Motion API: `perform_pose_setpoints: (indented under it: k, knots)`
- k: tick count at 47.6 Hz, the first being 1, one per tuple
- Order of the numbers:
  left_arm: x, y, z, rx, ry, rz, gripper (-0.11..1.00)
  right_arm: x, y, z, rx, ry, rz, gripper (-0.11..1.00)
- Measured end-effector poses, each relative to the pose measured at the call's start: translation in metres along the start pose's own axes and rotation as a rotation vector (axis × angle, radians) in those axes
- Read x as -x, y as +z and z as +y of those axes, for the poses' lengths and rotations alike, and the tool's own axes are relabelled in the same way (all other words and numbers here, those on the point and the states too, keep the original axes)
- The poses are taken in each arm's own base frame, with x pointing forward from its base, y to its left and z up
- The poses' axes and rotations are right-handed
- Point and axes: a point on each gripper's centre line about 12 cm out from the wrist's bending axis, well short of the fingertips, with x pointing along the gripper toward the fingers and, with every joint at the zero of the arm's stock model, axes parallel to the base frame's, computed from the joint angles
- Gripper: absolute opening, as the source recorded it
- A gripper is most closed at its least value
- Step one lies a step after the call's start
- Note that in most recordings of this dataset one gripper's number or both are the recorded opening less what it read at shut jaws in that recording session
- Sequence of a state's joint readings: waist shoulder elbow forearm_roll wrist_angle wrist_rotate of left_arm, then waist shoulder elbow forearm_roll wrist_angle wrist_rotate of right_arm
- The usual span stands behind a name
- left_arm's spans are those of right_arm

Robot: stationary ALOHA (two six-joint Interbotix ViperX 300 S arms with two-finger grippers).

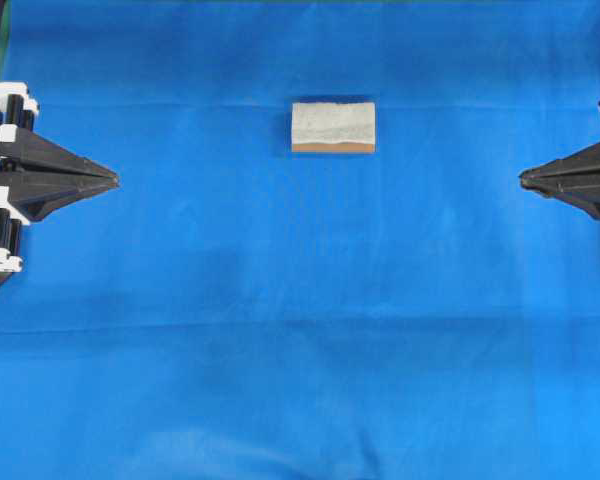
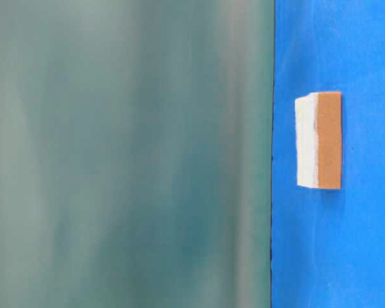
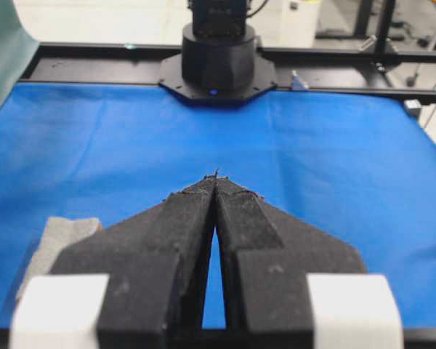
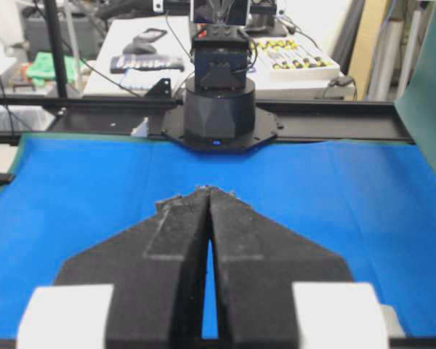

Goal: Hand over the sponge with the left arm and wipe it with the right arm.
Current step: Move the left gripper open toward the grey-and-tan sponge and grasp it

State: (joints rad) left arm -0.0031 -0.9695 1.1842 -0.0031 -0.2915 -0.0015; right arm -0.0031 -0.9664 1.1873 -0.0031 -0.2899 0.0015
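Note:
The sponge (image 1: 333,127), whitish-grey on top with a tan-brown layer along its near edge, lies flat on the blue cloth a little above the middle of the overhead view. It shows side-on in the table-level view as the same sponge (image 2: 319,140), and its grey corner (image 3: 58,240) peeks out left of the left gripper's fingers. My left gripper (image 1: 114,180) rests at the left edge, shut and empty, tips touching (image 3: 216,177). At the right edge my right gripper (image 1: 523,179) is shut and empty too, its fingertips (image 4: 211,190) pressed together. Both point towards the middle, well apart from the sponge.
Blue cloth (image 1: 300,330) covers the whole table. Each wrist view looks across at the opposite arm's black round base (image 3: 218,69) (image 4: 219,109) on the far rail. A green backdrop (image 2: 128,154) fills the left of the table-level view. Tools and clutter lie on a bench (image 4: 298,62) beyond the table.

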Motion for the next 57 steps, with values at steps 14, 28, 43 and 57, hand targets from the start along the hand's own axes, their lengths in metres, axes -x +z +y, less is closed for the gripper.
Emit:
perform_pose_setpoints:
  k: [14, 28, 43, 57]
  knots:
    - [-0.004, 0.001, 0.007, -0.019, 0.039, 0.009, 0.0, -0.001, -0.001, 0.0, 0.001, 0.002, 0.008, 0.0]
    - [-0.025, -0.01, 0.034, -0.04, 0.152, 0.086, 0.01, -0.001, -0.003, 0.0, 0.001, 0.002, 0.025, 0.0]
    - [-0.066, -0.039, 0.058, -0.156, 0.204, 0.204, 0.62, -0.001, -0.005, 0.0, 0.001, 0.002, 0.04, 0.0]
    - [-0.123, -0.09, 0.084, -0.182, 0.217, 0.389, 0.94, -0.002, -0.007, 0.0, 0.0, 0.001, 0.054, 0.0]
